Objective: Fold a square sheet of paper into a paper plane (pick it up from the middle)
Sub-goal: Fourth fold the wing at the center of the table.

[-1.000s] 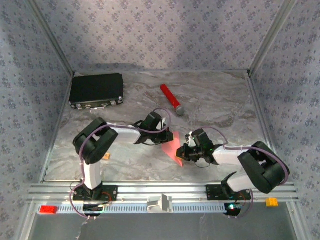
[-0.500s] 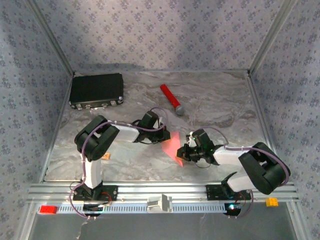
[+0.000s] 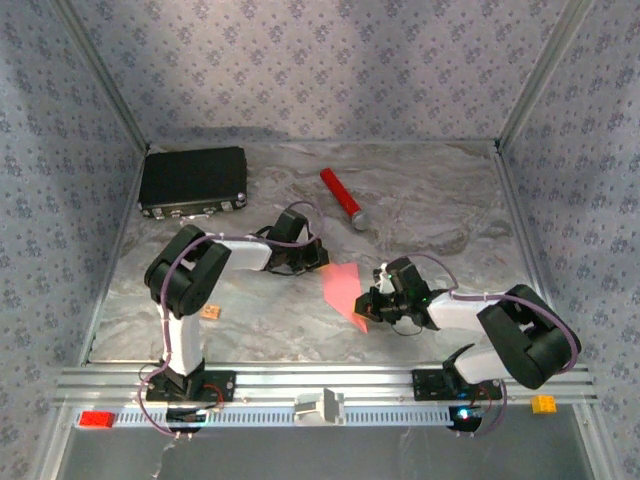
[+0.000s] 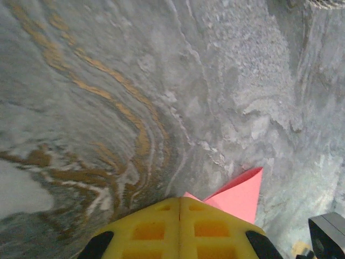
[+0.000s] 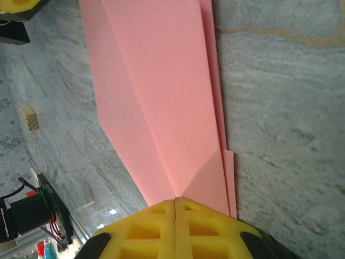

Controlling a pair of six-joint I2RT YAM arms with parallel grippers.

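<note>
My worktop (image 3: 440,210) was grey marble-look with tan veins. Blue-grey floral walls (image 3: 300,60) on three sides, aluminium corner posts (image 3: 108,95), slotted rail (image 3: 330,382) along near edge. Light even.

Soft, even overhead light fills the top view, with a dark shadow band along the foot of the back wall (image 3: 320,80) behind the black case (image 3: 193,180). Both wrist views bend at their edges, and the yellow fingertips (image 4: 156,229) blur at the bottom.

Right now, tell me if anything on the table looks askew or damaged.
The folded pink paper looks uneven: in the right wrist view a lower layer sticks out past the top fold along one long edge. Nothing else stands out.
</note>
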